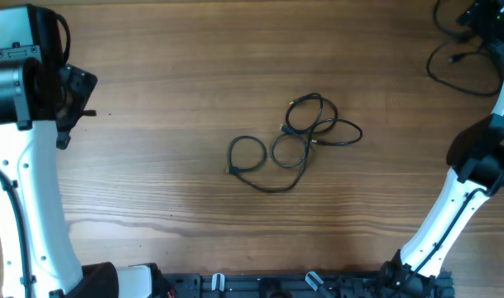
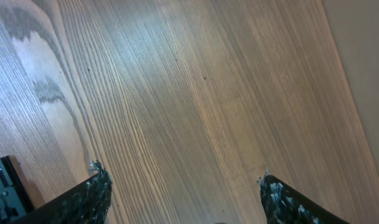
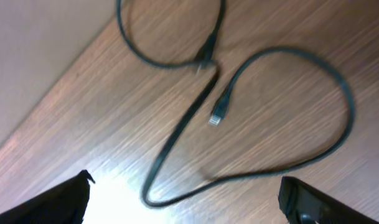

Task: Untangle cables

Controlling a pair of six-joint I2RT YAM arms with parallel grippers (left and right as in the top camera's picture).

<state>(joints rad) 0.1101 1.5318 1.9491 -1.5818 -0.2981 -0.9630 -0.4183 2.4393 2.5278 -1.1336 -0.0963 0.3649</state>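
A small tangle of thin black cables (image 1: 297, 141) lies in loose loops at the middle of the wooden table. Another black cable (image 1: 460, 64) lies apart at the far right corner. In the right wrist view this cable (image 3: 282, 59) curves over the wood and its small plug (image 3: 218, 116) rests flat. My right gripper (image 3: 186, 186) hangs open above it and holds nothing; in the overhead view the right gripper (image 1: 485, 20) sits at the top right. My left gripper (image 2: 180, 180) is open over bare wood at the far left (image 1: 76, 99), well away from the tangle.
The table edge (image 3: 49, 78) runs diagonally near the separated cable in the right wrist view. A table edge (image 2: 354, 93) also runs close beside my left gripper. Both arm bases and a black rail (image 1: 260, 285) stand along the near side.
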